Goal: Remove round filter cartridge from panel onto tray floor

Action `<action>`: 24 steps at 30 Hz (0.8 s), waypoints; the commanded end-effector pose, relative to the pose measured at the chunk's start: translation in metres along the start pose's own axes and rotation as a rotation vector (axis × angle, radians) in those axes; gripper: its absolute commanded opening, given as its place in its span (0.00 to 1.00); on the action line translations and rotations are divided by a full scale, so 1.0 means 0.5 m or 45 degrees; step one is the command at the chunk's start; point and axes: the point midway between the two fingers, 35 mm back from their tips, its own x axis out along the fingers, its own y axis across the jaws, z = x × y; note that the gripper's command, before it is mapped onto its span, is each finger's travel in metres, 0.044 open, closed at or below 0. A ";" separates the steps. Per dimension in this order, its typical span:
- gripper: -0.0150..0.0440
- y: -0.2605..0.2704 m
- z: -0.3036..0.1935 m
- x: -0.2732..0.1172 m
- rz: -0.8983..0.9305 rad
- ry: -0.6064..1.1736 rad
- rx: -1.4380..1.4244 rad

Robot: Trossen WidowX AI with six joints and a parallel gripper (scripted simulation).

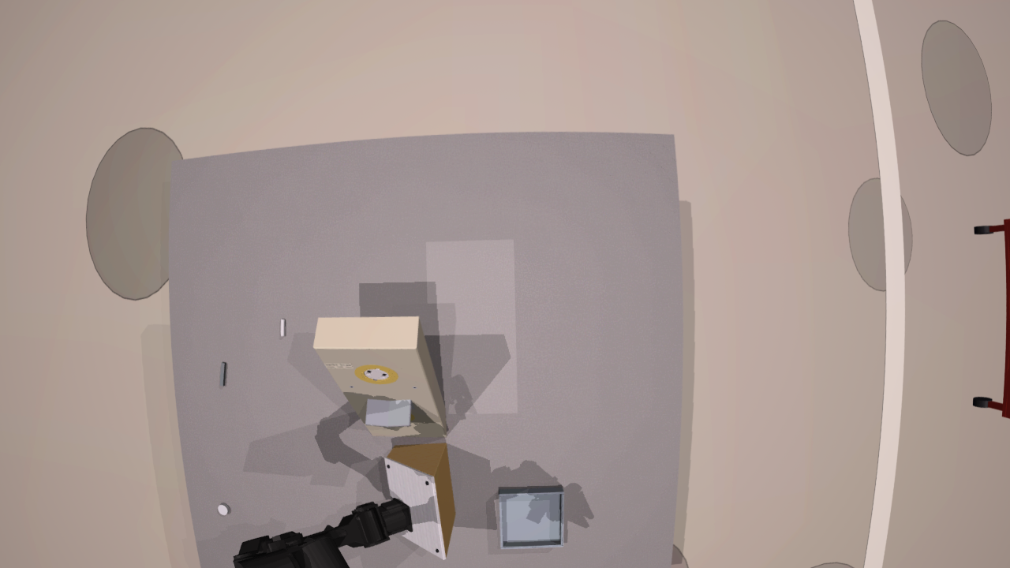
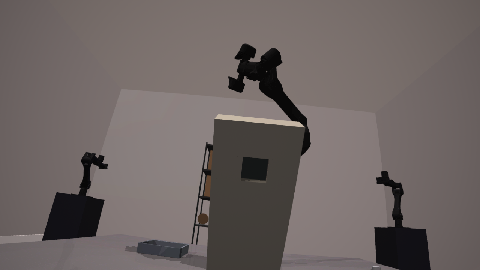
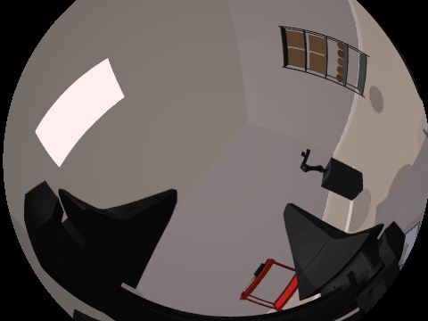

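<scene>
The round filter cartridge [image 1: 376,374] sits in the yellow-ringed opening on the sloping face of the beige service panel [image 1: 367,333] [image 2: 251,215]. Its pale face shows two small dark slots and looks flush. The blue-grey tray [image 1: 531,488] [image 2: 157,250] stands on the table at the lower right in the top view, with nothing seen inside but shadow. My gripper [image 2: 232,68] [image 3: 234,203] is open wide and empty, high above the panel's top in the exterior view, touching nothing. It is seen at the lower edge of the top view. The wrist view does not show the cartridge.
A pale blue box [image 1: 388,412] is on the panel's lower face. A wooden wedge [image 1: 444,494] with a metal plate stands by the arm's base [image 1: 395,515], between panel and tray. A dark bar [image 1: 223,374], a white bar [image 1: 282,327] and a white disc [image 1: 222,509] lie at the left.
</scene>
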 end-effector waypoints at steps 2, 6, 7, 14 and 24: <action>0.84 -0.001 -0.015 -0.004 0.025 0.054 -0.044; 0.67 -0.015 -0.105 -0.042 0.172 0.373 -0.293; 0.62 -0.023 -0.129 -0.056 0.211 0.458 -0.355; 0.44 -0.108 -0.267 -0.191 0.486 1.066 -0.730; 0.44 -0.295 -0.334 -0.459 0.890 1.977 -1.001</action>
